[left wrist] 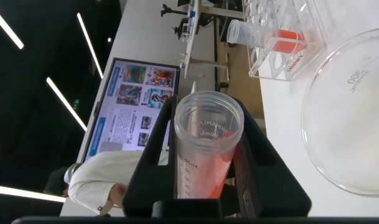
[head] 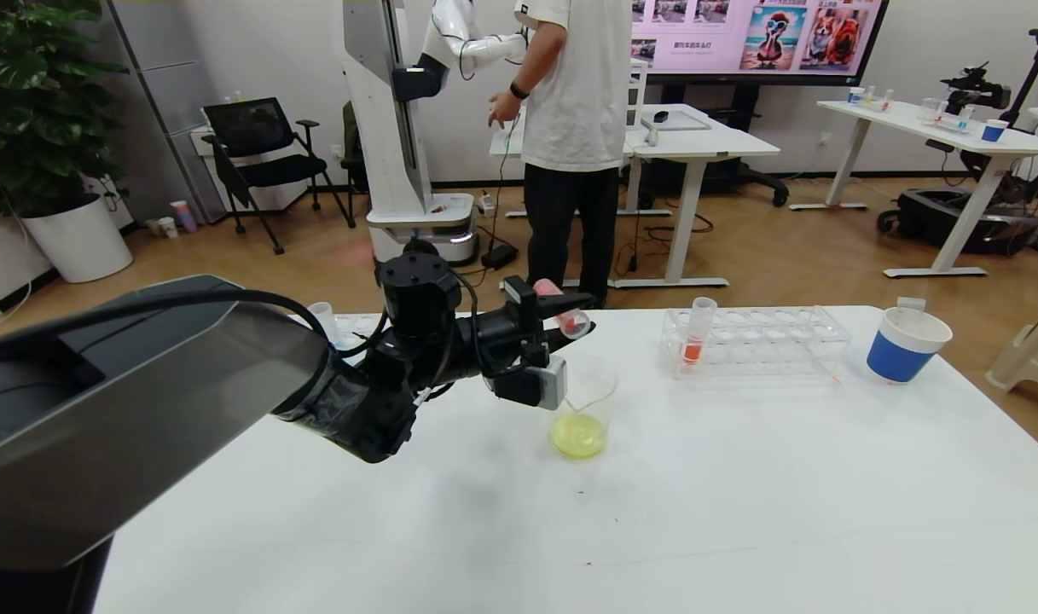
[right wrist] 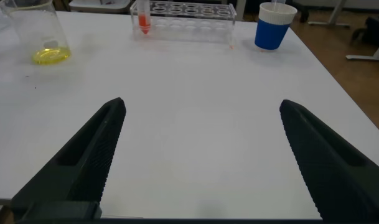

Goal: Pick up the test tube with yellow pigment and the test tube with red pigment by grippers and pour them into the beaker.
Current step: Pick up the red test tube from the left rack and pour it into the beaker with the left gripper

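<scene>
**Yellow is in the beaker; a tube with red liquid sits tipped over it**

Starting at my left, the left gripper (head: 561, 317) is clamped on a test tube (head: 567, 317) held nearly level, mouth toward the beaker (head: 582, 409) just below it; the left wrist view shows pinkish-red liquid lying along its inner wall, so I take it for the test tube with red pigment (left wrist: 205, 149). The beaker holds only a shallow yellow pool, so I judge the yellow pour done and the red one barely begun or not yet running. Further right, a clear rack (head: 757, 341) holds another tube of orange-red liquid (head: 694, 341); which red one the task means, I cannot settle. A blue-sleeved paper cup (head: 907, 344) stands on the table (head: 740, 512) beyond it. The right gripper (right wrist: 201, 155) hangs low over bare table, fingers spread wide, holding nothing; it is cut out of the head view. The emptied yellow tube I cannot find; my left arm hides the table behind it.
</scene>
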